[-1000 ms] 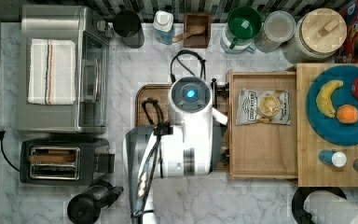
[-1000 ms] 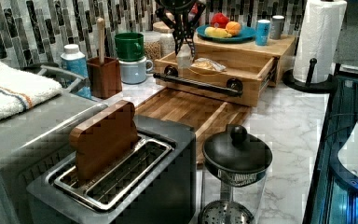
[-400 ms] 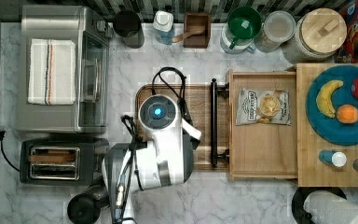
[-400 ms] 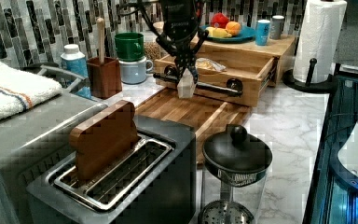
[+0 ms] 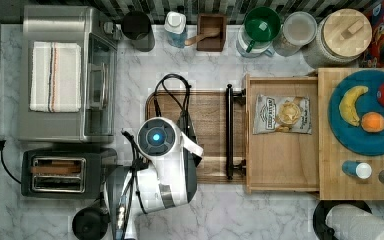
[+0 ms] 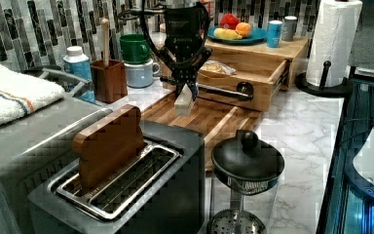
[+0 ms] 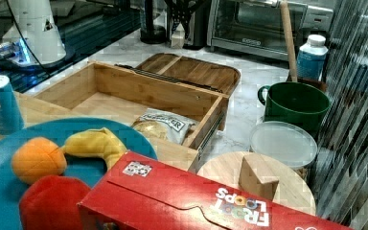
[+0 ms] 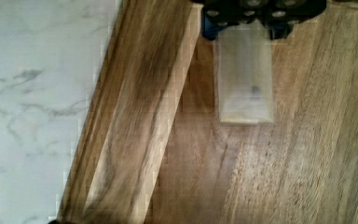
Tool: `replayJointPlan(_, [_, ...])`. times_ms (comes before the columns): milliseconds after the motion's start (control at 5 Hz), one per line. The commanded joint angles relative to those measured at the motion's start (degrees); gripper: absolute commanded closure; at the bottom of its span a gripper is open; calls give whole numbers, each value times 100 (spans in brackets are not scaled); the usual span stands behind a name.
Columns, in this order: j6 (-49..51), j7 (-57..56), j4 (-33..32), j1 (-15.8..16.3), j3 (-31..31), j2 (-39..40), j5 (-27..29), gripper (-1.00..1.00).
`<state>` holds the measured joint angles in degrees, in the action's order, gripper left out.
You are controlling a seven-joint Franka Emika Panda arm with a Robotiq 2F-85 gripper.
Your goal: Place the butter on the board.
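Butter (image 6: 184, 101) gripped on end between the fingers (image 6: 181, 86), hanging over the board (image 6: 209, 116), near the board's edge toward the toaster oven. Carry looks about done. Left to do: lower to the wood, open up, pull clear of the butter.
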<state>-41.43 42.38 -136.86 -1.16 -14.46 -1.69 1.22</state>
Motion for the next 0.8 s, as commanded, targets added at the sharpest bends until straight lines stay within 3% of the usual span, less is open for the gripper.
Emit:
replayJointPlan(200, [-737, 686, -244, 176, -278, 287, 438, 100])
replayJointPlan(600, [-1281, 483, -445, 223, -281, 599, 437, 100])
replayJointPlan(800, [-1087, 426, -408, 221, -284, 598, 524, 100])
